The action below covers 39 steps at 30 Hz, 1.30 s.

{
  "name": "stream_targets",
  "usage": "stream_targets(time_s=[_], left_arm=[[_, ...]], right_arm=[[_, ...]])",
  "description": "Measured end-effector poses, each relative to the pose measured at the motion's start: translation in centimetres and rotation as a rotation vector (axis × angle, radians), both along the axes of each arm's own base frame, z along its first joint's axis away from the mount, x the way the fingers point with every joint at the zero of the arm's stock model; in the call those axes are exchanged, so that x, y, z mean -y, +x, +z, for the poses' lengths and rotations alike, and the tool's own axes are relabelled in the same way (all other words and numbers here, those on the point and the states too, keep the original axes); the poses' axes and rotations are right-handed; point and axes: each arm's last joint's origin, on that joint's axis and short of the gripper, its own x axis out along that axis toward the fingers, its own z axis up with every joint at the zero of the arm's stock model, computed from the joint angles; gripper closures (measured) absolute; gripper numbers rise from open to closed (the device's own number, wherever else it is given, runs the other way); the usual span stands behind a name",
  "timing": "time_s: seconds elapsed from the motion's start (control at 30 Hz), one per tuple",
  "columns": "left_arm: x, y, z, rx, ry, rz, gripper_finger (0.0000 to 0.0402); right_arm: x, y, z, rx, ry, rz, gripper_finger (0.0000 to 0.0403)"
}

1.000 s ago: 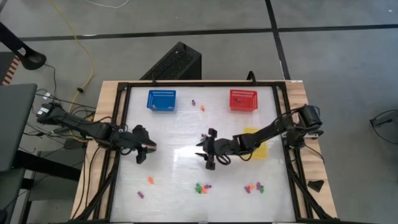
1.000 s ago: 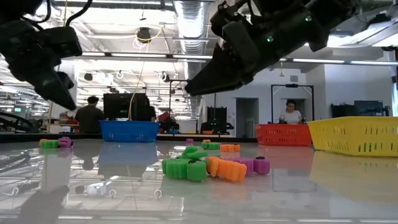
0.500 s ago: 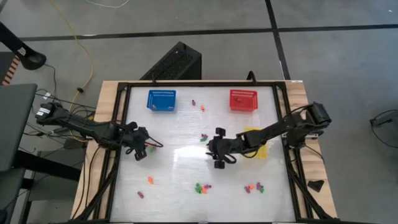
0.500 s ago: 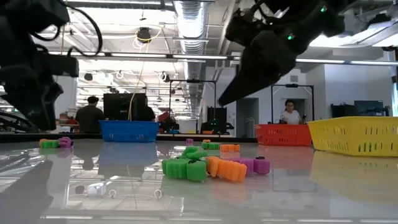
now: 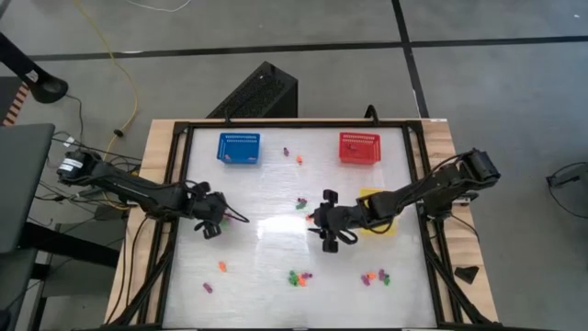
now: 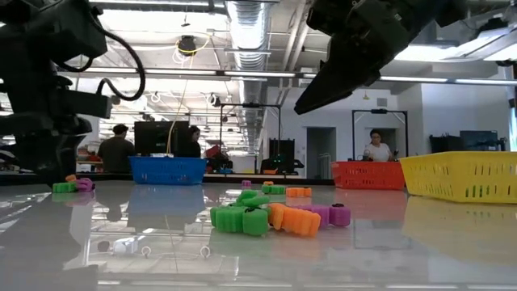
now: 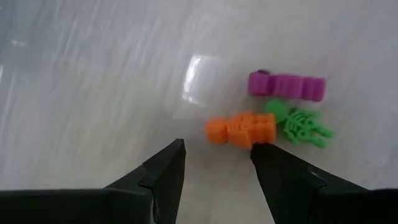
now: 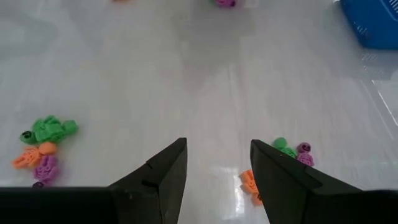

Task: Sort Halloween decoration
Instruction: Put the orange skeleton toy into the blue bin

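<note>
Small orange, purple and green trinkets lie scattered on the white table. My left gripper (image 5: 209,222) hangs open, low over the table's left part. In its wrist view the left gripper (image 7: 217,155) faces an orange trinket (image 7: 241,129), a green one (image 7: 300,123) and a purple one (image 7: 286,85); the orange one lies just off one fingertip (image 7: 260,149). My right gripper (image 5: 329,230) is open above the table's middle. Seen from its own wrist, the right gripper (image 8: 217,155) has nothing between its fingers, and trinket clusters (image 8: 42,149) (image 8: 281,160) lie on either side ahead. My left gripper has one fingertip (image 7: 260,149) right against the edge of the orange trinket (image 7: 249,140) as the wrist view shows it; I cannot tell whether it touches. The trinket lies flat on the table. My right gripper touches nothing.
A blue basket (image 5: 239,147) and a red basket (image 5: 358,147) stand at the far edge, and a yellow basket (image 5: 375,210) sits partly under the right arm. More trinkets lie near the front edge (image 5: 296,276) (image 5: 375,276) (image 5: 220,267) and between the far baskets (image 5: 292,154).
My left gripper has come down close to the table beside the small cluster at the left. My right gripper has moved toward the table's right edge, staying raised above the table. No trinket has moved.
</note>
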Motion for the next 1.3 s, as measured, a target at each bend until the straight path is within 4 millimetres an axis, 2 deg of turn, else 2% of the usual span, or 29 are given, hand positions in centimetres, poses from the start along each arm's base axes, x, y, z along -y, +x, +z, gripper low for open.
stream_targets(time_s=[0.17, 0.4, 0.63, 0.83, 1.1, 1.3], left_arm=[[0.1, 0.3, 0.1, 0.026, -0.029, -0.013, 0.0219], [0.3, 0.2, 0.3, 0.014, -0.12, 0.059, 0.0219], [0.5, 0.9, 3.9, -0.05, -0.113, 0.011, 0.0219], [0.7, 2.0, 6.5, -0.002, -0.019, -0.216, 0.0219], [0.4, 2.2, 6.3, -0.022, -0.014, -0.211, 0.0219], [0.5, 3.4, 4.7, -0.101, 0.015, -0.208, 0.0219]], right_arm=[[0.1, -0.1, -0.1, -0.012, -0.005, 0.0, 0.0198], [0.1, -0.1, -0.2, -0.022, -0.008, -0.002, 0.0198], [0.1, -0.1, -0.2, -0.022, -0.003, -0.006, 0.0198], [0.1, -0.1, -0.2, -0.022, -0.002, -0.006, 0.0198], [0.1, -0.1, -0.2, -0.026, -0.003, -0.007, 0.0198], [0.1, -0.2, -0.2, -0.029, -0.002, -0.008, 0.0198]])
